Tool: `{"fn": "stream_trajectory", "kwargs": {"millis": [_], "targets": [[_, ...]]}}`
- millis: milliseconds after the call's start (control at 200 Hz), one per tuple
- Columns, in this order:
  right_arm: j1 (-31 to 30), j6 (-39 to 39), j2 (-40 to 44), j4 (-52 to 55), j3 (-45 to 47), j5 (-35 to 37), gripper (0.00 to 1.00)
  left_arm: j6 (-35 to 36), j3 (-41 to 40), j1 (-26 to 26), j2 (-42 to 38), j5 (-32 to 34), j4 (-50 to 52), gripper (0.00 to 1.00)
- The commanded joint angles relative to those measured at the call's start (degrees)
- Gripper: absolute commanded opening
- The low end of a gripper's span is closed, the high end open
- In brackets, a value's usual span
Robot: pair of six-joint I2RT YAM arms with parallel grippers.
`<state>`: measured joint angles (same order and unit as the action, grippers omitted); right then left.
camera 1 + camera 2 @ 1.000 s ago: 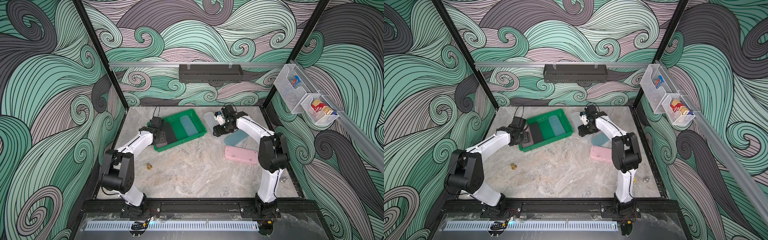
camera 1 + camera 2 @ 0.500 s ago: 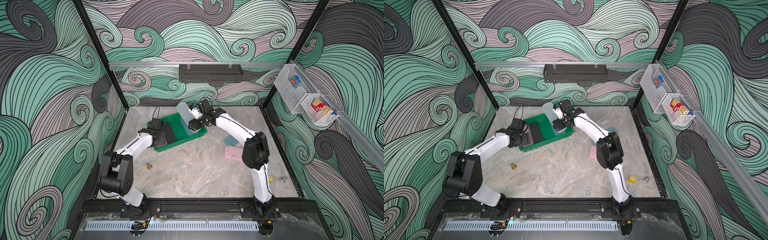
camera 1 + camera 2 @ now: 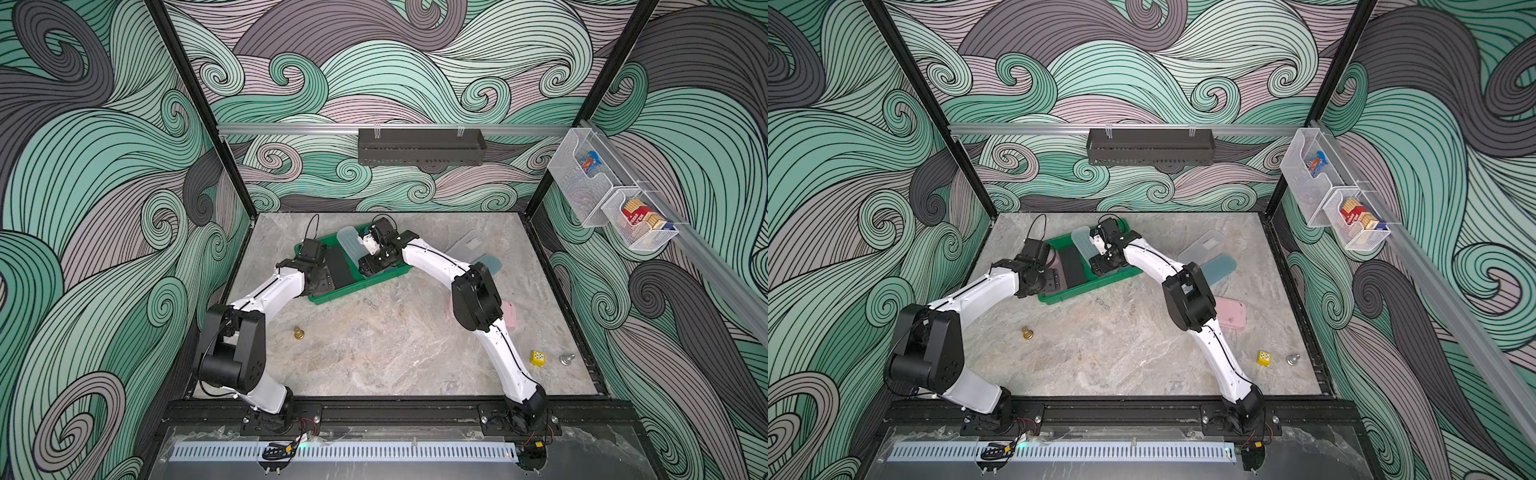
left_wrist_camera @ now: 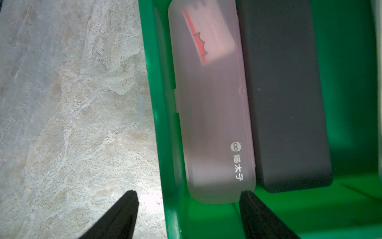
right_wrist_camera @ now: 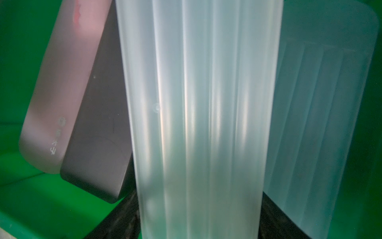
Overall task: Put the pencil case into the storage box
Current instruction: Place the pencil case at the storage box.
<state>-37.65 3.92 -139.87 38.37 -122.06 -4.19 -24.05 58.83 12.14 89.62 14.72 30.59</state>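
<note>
Now your right gripper (image 5: 198, 217) clamps the frosted pencil case (image 5: 198, 124) over the storage box (image 3: 356, 289), eleven o'clock. Your left gripper (image 4: 187, 198) stands apart.

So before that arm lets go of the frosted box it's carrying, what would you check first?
1. Grip: right gripper shut on the frosted ribbed translucent pencil case: ok.
2. That case is above the shallow bright green plastic tray: ok.
3. Free floor under it, between the matte black rectangular case and the pale ribbed translucent case lying in the tray: hidden by the held case, cannot tell.
4. Left gripper open and empty, straddling the tray's wall beside the frosted pink case, apart from the drop spot: ok.
5. All cases stowed: opaque pink rounded case lies out on the marble table: not ok.
</note>
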Motion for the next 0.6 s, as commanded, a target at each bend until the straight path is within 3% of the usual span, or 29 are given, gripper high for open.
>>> {"fn": "stream_trajectory", "kwargs": {"millis": [0,235,385,595], "targets": [[-0.21,0.74,3.25,0.49,2.65,1.25,0.66,-0.56,-0.37,0.25,-1.73,-0.74,-0.66,0.81],[-0.19,0.52,5.4,2.68,4.38,1.24,0.69,-0.65,-0.94,0.08,-1.56,-1.01,-1.1,0.81],[-0.25,0.73,6.05,3.67,5.16,1.45,0.99,-0.58,-1.16,-0.07,-1.38,-1.23,-1.23,0.81],[-0.67,0.85,8.51,3.64,6.57,2.75,0.99,-0.57,-1.49,-0.1,-1.82,-1.29,-1.23,0.81]]}}
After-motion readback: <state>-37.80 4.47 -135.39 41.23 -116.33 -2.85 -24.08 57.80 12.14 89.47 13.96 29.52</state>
